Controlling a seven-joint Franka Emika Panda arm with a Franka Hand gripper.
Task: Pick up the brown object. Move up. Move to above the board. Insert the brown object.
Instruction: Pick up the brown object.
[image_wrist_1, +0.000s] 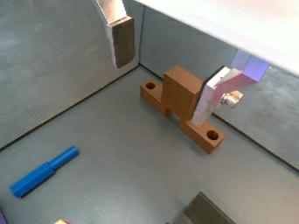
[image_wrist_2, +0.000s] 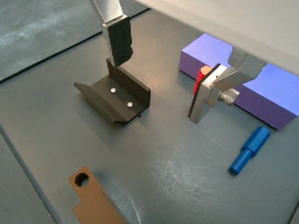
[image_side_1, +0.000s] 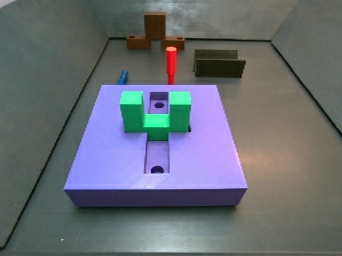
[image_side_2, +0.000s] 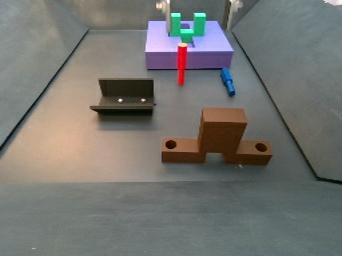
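Above the floor, the gripper (image_wrist_1: 163, 66) was held with jaws spread apart and empty, the brown object (image_wrist_1: 179, 108) lying below, untouched.

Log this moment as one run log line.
gripper: open, empty, above floor | brown object: on floor, ungrasped | board: apart, untouched | stage: pick pending

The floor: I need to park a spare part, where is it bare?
Bare floor lies between the dark olive box and the brown object, and in front of the board. Crowded: between board and back wall, with the red cylinder and blue peg. The claw hangs open over the brown object.
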